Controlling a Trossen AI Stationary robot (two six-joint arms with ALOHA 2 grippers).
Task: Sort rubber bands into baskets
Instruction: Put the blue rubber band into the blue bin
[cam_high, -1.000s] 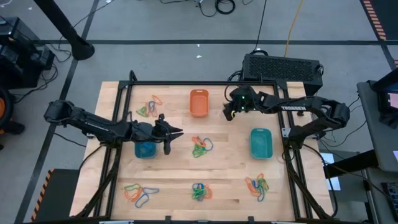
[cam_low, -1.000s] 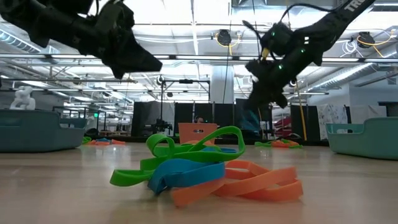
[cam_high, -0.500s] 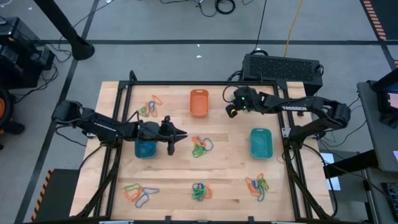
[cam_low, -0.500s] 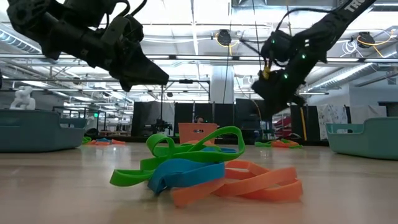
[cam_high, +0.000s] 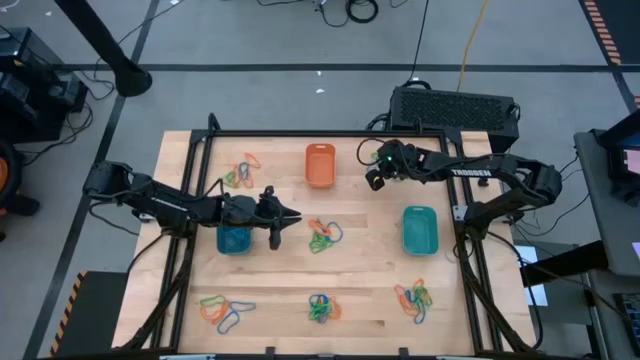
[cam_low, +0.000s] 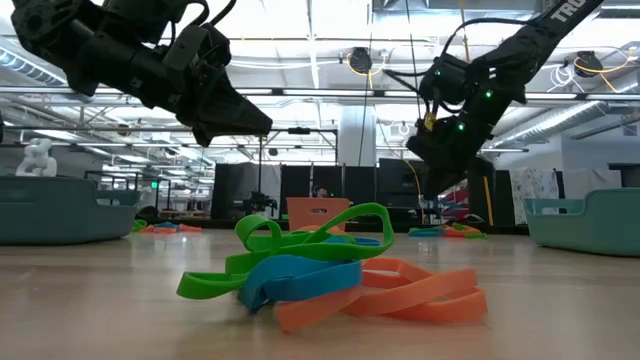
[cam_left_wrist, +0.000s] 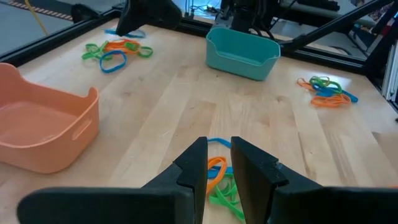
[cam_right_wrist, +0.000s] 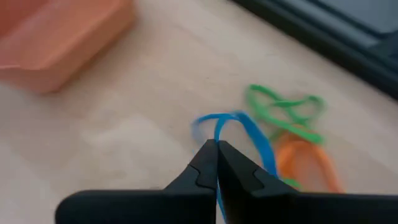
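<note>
A blue rubber band (cam_right_wrist: 245, 134) hangs pinched in the right pincer (cam_high: 374, 180), up in the air just right of the orange basket (cam_high: 320, 165), likely for carrying to the blue basket (cam_high: 234, 241). The left pincer (cam_high: 287, 217), slightly spread and holding nothing, hovers left of the middle pile (cam_high: 324, 235) on the counter (cam_high: 370, 265).

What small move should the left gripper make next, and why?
Probably ease forward and down. The left gripper hovers with its fingers slightly apart and empty, and the middle pile of rubber bands lies on the table just past its fingertips.
</note>
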